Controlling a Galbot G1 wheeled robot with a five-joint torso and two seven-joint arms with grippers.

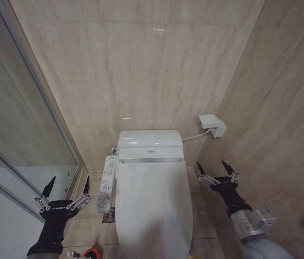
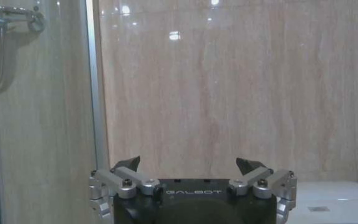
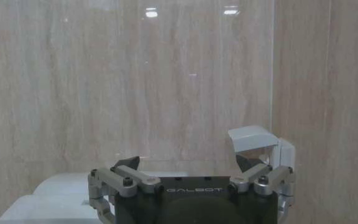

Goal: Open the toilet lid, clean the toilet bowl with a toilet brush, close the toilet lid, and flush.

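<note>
Toilet lid [image 1: 153, 208]: glossy white, elongated oval, lying shut and flat over the toilet, running from the tank toward the near edge of the head view; nothing touches it

Tank [image 1: 150, 144]: white, set against the beige tiled back wall, directly behind the lid; a corner of it also shows low in the left wrist view [image 2: 328, 203] and low in the right wrist view [image 3: 61, 193]

Control panel [image 1: 106, 183]: narrow white strip with rows of small buttons, mounted along the lid's left edge

Wall box [image 1: 212, 124]: small white housing on the right-hand wall near the corner, a thin white cable running from it to the tank; seen again just beyond the right jaws in the right wrist view [image 3: 260, 142]

Left gripper [image 1: 67, 190]: held in the air to the left of the toilet, beside the glass shower screen [image 1: 28, 140], well apart from the lid; jaws spread wide with nothing between them, tips pointing at the back wall

Right gripper [image 1: 215, 170]: held in the air to the right of the lid, near the right-hand wall, not touching the lid; jaws likewise spread wide and empty

Red object [image 1: 92, 252]: small, on the floor at the near left, partly cut off by the frame edge; what it is cannot be told
</note>
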